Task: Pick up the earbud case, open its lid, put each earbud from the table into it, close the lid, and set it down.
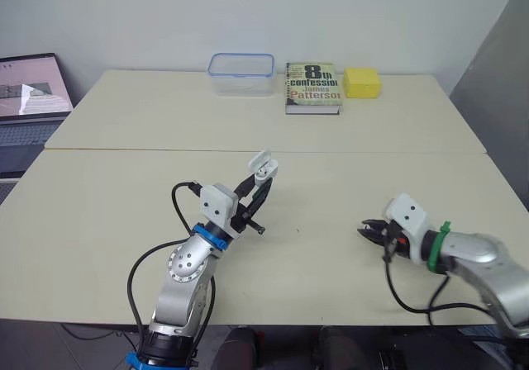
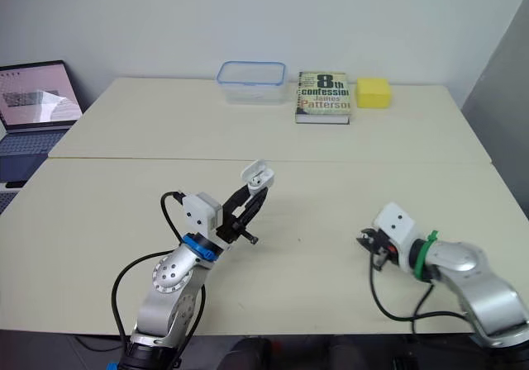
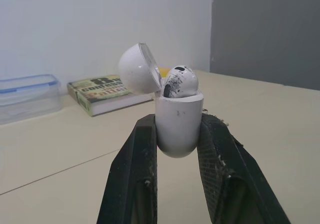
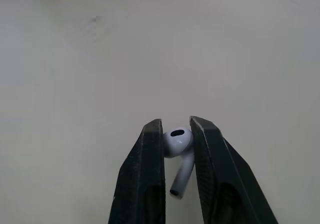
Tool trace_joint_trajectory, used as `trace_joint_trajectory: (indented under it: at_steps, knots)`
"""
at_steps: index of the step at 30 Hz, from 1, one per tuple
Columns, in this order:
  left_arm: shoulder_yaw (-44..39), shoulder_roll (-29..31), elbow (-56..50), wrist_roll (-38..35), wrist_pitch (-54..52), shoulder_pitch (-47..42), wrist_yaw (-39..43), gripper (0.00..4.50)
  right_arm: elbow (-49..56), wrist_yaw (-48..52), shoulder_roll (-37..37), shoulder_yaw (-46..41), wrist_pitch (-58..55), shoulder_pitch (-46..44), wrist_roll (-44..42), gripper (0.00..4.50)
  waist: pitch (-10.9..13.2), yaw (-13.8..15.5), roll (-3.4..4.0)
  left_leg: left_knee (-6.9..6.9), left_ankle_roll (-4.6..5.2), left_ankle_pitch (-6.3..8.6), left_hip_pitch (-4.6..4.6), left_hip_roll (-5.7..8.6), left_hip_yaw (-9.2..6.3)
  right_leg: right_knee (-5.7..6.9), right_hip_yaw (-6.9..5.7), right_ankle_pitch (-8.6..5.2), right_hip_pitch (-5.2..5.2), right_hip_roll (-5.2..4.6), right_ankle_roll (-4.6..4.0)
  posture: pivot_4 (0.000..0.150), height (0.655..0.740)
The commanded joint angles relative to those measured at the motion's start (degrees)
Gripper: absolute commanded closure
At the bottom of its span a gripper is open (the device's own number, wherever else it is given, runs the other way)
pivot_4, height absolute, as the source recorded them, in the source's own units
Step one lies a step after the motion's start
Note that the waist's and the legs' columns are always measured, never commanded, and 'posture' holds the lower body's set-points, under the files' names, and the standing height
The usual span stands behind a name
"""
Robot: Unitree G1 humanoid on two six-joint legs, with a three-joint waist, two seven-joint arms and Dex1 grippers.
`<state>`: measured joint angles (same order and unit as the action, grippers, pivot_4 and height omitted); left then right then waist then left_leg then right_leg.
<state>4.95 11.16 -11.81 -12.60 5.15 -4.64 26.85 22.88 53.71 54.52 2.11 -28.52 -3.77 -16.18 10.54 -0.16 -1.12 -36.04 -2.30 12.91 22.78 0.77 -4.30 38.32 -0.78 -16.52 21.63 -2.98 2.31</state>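
A small white earbud case (image 3: 178, 126) is gripped by its lower body between the two black fingers of the left claw (image 1: 261, 182), which is closed on it and raised above the middle of the pale beige worktop (image 1: 347, 180). The case is held upright with its rounded lid (image 3: 136, 69) swung open, and one white earbud with dark smudges (image 3: 179, 81) is seated in the top. A second white earbud (image 4: 178, 142) is pinched at its head between the narrowly closed fingers of the right claw (image 1: 366, 230), low over the worktop's right front. Along the far edge, a clear plastic box with a blue rim (image 1: 240, 73), a paperback book (image 1: 313, 87) and a yellow block (image 1: 362, 82) are lined up.
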Motion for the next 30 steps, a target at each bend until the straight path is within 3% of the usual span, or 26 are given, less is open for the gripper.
trace_joint_trajectory:
  at_steps: [1, 6, 11, 21, 30]
  knots:
    - [0.4, 0.07, -3.79, 0.42, -0.38, 1.1, -0.73, 3.76, -5.44, 12.1, 5.29, 0.91, 12.15, -0.08, 1.54, 4.09, 0.0, 0.07, 0.0, 0.0, 0.0, 0.0, 0.0, -0.01, -0.01, -0.11, -0.02, 0.01, -0.04, 0.01, 0.0, 0.15, 0.7387]
    - [0.61, 0.18, -5.83, 0.63, -1.32, 2.92, -1.39, 3.76, -15.68, 21.98, 10.28, 2.74, 26.04, -0.71, 5.31, 4.09, 0.02, 0.16, -0.03, -0.04, 0.0, 0.0, -0.01, -0.01, 0.01, -0.32, 0.02, 0.05, -0.2, -0.02, 0.05, 0.15, 0.7387]
    - [0.61, 0.29, -6.32, 0.68, -1.74, 3.29, -1.7, 3.76, -21.75, 28.12, 12.66, 4.16, 31.9, -1.41, 7.17, 4.09, 0.01, 0.15, -0.02, -0.04, 0.0, 0.0, -0.06, -0.03, 0.02, -0.31, 0.03, 0.07, -0.22, -0.02, 0.04, 0.15, 0.7387]
    - [0.52, 0.11, -5.94, 0.95, -1.69, 2.89, -2.1, 3.76, -26.65, 30.73, 11.25, 6.51, 33.09, -4.84, 10.0, 4.09, 0.01, 0.18, -0.02, -0.04, 0.0, 0.0, -0.1, -0.03, 0.04, -0.32, 0.07, 0.2, -0.25, -0.02, -0.18, 0.15, 0.7387]
    - [0.5, -0.15, -5.86, 0.9, -1.6, 2.8, -3.05, 3.76, -28.9, 29.97, 10.39, 6.48, 38.27, -7.38, 12.14, 1.12, 0.02, 0.13, -0.05, -0.05, 0.0, 0.0, -0.34, -0.05, 0.1, -0.33, 0.13, 0.16, -0.47, -0.02, -0.07, 0.15, 0.7387]
